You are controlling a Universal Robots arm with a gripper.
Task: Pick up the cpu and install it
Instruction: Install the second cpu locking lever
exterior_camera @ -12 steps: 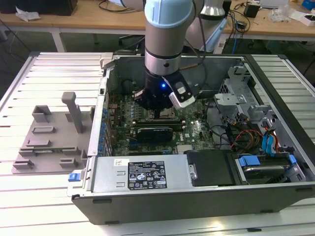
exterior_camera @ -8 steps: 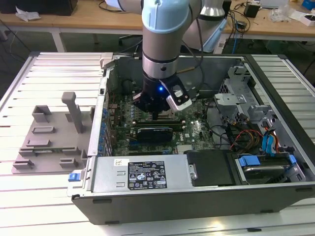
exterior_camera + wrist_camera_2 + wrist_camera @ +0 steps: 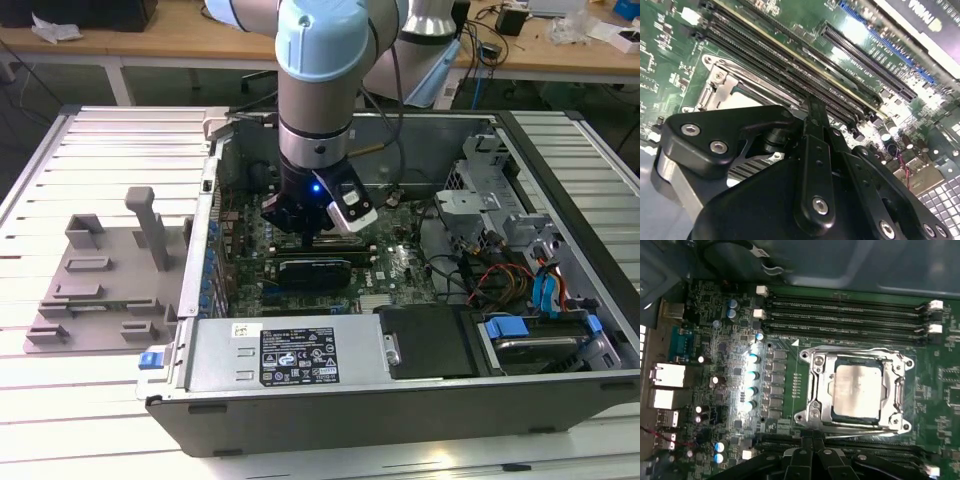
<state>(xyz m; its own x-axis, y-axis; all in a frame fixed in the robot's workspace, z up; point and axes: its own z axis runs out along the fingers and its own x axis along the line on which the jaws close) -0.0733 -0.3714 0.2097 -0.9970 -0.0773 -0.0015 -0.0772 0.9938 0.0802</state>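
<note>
the cpu [image 3: 858, 390] is seen in the first wrist view seated inside the socket frame [image 3: 812, 390] on the motherboard [image 3: 720, 347], its silvery top facing up and framed on all sides by the metal bracket. it appears level with the frame, so it is judged to be already placed in the socket; whether the retention lever is latched cannot be told. the placement makes sense: the socket is the only seat on the board matched to the chip's square outline.

the memory slots [image 3: 840, 310] are noted just beside the socket on one side, with a second bank on the opposite side, close to the gripper linkage.

the gripper [image 3: 812, 452] is seen at the edge of the first wrist view, just beside the socket frame and apart from the cpu; nothing is seen between its black linkages. its fingers are closed. in the second wrist view the gripper body [image 3: 810, 190] sits low over the board, with the socket frame [image 3: 722, 87] partly hidden behind it.

in the exterior view the arm [image 3: 315, 90] is held vertical inside the open computer case [image 3: 400, 400], wrist pointed down at the motherboard. the grey tray [image 3: 95, 290] lies outside the case, on the exterior view's left, well apart from the gripper.
</note>
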